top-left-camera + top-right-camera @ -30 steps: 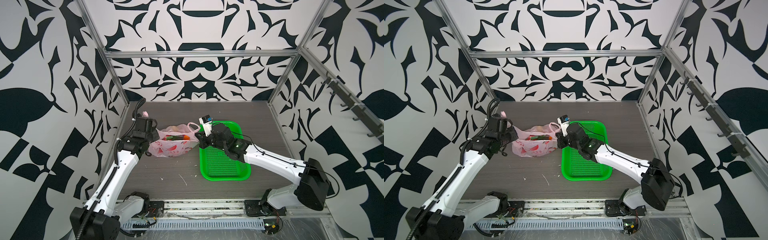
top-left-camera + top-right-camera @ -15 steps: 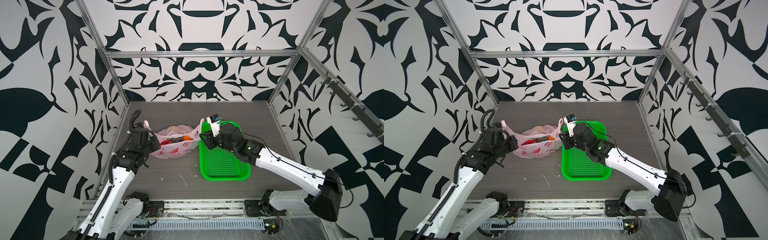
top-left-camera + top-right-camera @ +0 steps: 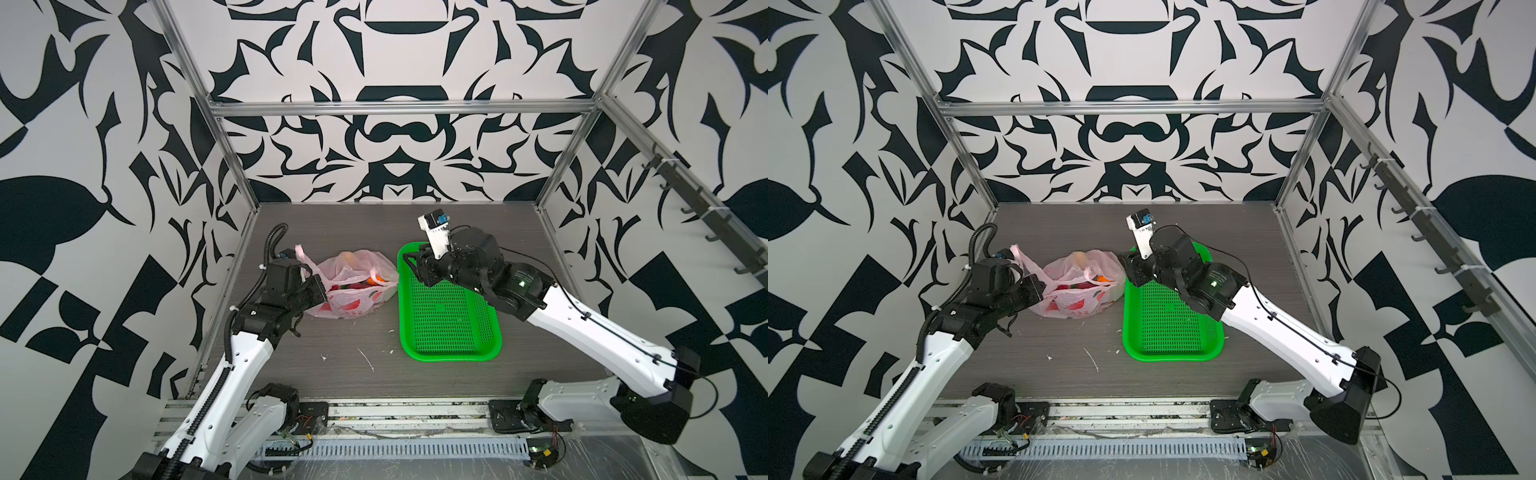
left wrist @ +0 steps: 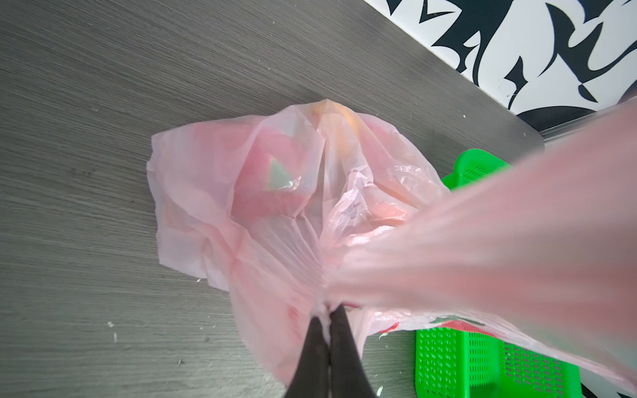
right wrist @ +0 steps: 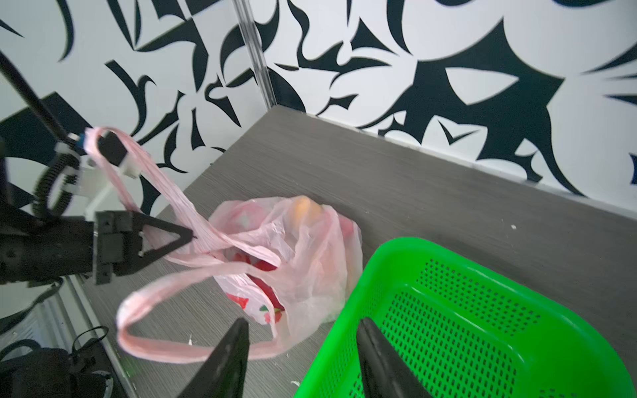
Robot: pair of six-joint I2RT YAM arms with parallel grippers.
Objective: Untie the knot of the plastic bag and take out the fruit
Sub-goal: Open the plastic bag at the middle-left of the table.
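The plastic bag (image 3: 353,291) lies slumped on the grey surface (image 3: 415,386), left of centre, with its right side just beside the left rim of the green perforated basket (image 3: 453,356). The bag mouth gapes open, and its two handle loops run out from it separately. The left tool (image 5: 191,236) stands at the left side of the bag with its jaws pressed fully together, pinching a gathered strand of pink plastic at the base of one handle loop (image 5: 138,162). This loop rises from the pinch point and drapes over the camera mount on the left wrist. In the left wrist view, the film bunches into pleats at the tips of the left tool (image 4: 329,313). The second handle loop (image 5: 144,299) curves out loosely toward the near side. It passes behind one finger (image 5: 234,348) of the right tool (image 5: 303,320); contact there cannot be determined. The right tool sits over the far-left corner of the basket, pointing toward the bag, with its jaws about halfway apart and gripping nothing. The fruit (image 5: 262,265) remains inside the bag: red pieces show in the opening, and a yellow-orange ball (image 5: 305,208) presses against the film on the far side. The basket tray holds no fruit. Small white scraps (image 3: 368,359) lie on the surface near the basket's near-left corner.
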